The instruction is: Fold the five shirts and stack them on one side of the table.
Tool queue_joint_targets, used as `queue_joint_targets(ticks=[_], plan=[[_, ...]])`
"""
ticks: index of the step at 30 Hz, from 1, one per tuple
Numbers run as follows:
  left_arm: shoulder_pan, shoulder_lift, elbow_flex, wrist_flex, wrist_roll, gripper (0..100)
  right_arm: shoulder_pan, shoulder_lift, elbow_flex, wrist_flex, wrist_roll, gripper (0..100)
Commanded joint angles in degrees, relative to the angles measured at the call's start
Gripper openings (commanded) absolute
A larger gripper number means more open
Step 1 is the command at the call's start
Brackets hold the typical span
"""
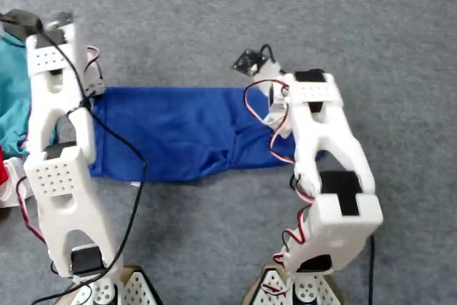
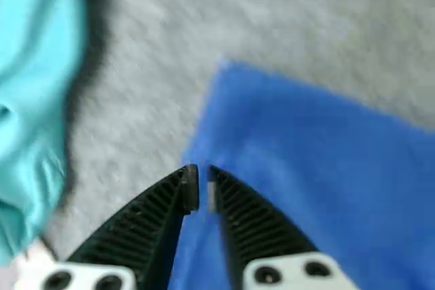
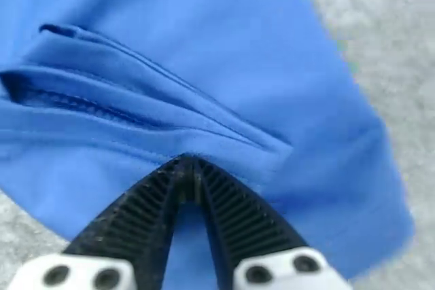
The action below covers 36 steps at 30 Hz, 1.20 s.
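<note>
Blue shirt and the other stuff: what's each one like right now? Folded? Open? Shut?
blue shirt: folded into a long strip, flat on the table.
teal shirt: bunched up, not folded.
left gripper: open just a crack, over the blue shirt's corner.
right gripper: shut, tips at a crease in the blue shirt.
</note>
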Motion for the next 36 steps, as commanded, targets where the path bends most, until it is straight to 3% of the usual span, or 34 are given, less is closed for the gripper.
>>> queue_joint_targets(ticks=[1, 5, 13, 31, 36], plan=[[1.2, -1.5, -6.8, 8.8, -2.4, 15, 1.8, -8.8, -3.2, 0.4, -2.3, 0.6], [-1.1, -1.5, -4.7, 9.1, -2.5, 21, 3.6, -12.8, 0.4, -5.2, -6.2, 0.6], [-4.3, -1.0, 2.5, 8.8, -4.9, 22, 9.1, -14.1, 10.0, -22.6, -12.3, 0.6], [-5.5, 4.5, 3.4, 7.2, -12.0, 22, 11.1, -13.9, 10.2, -24.5, -13.9, 0.6], [-5.5, 4.6, 6.2, 1.8, -15.6, 22, 11.0, -13.9, 10.2, -24.5, -13.9, 0.6]])
